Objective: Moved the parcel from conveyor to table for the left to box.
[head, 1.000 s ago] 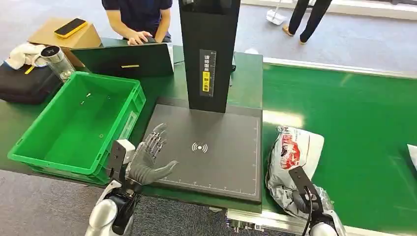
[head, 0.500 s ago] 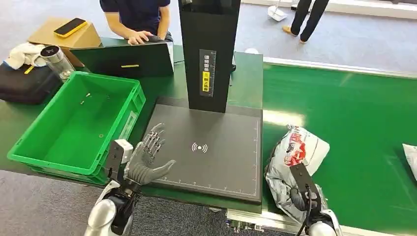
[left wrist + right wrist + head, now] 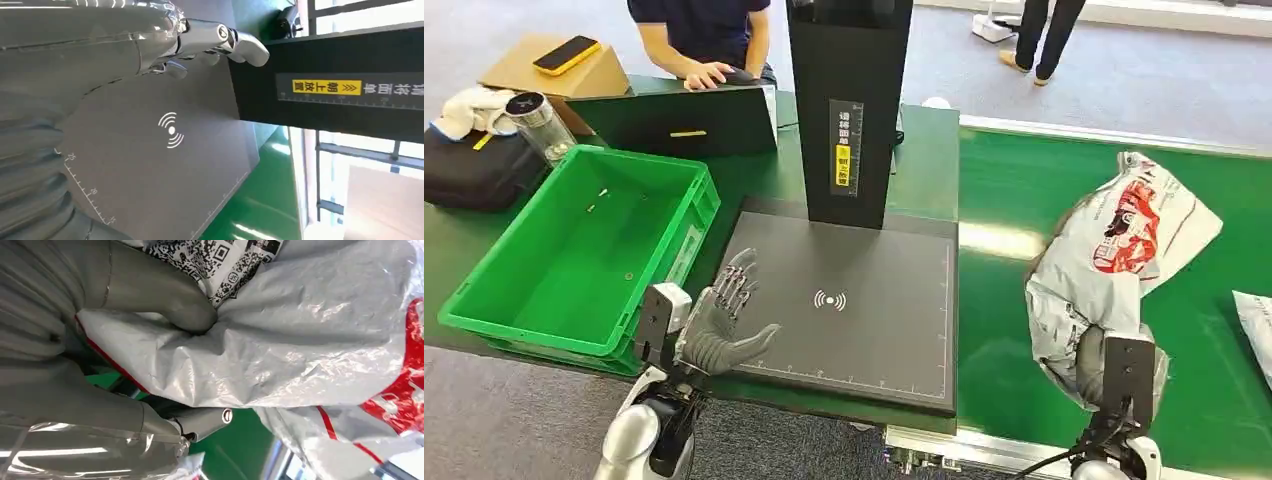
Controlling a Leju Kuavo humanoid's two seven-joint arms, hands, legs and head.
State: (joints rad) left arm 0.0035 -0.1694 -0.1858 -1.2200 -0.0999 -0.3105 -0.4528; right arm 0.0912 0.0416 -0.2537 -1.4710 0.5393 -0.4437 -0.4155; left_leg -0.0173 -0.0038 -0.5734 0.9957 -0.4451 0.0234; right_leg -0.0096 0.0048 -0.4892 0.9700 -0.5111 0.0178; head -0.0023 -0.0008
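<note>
**Above the conveyor: parcel held in the right hand**

Over the green conveyor (image 3: pixel 1204 400), on my right side, I see the parcel (image 3: pixel 1114 250) lifted off the belt, a crumpled grey plastic bag with red print. Its lower end sits inside the right hand (image 3: pixel 1096 365); the rest rises above the hand and leans away toward the far side of the belt. From the right wrist camera I see the thick grey thumb (image 3: pixel 165 295) pressed into the bag's wrinkled film beside a printed code label, with a finger (image 3: pixel 200 421) on the opposite face. The hand is closed firmly around the bag.

My left hand (image 3: pixel 722 325) hovers at the near left corner of the dark scanner pad (image 3: pixel 864 340), fingers spread and holding nothing. The pad's black column (image 3: pixel 849 110) stands at its far edge. I cannot tell whether the hand touches the pad.

A green crate (image 3: pixel 574 250) stands just left of the pad on the table (image 3: pixel 929 170). Another pale bag (image 3: pixel 1256 330) lies on the belt at the right edge. A person (image 3: pixel 709 35) works at a laptop (image 3: pixel 679 122) across the table.
</note>
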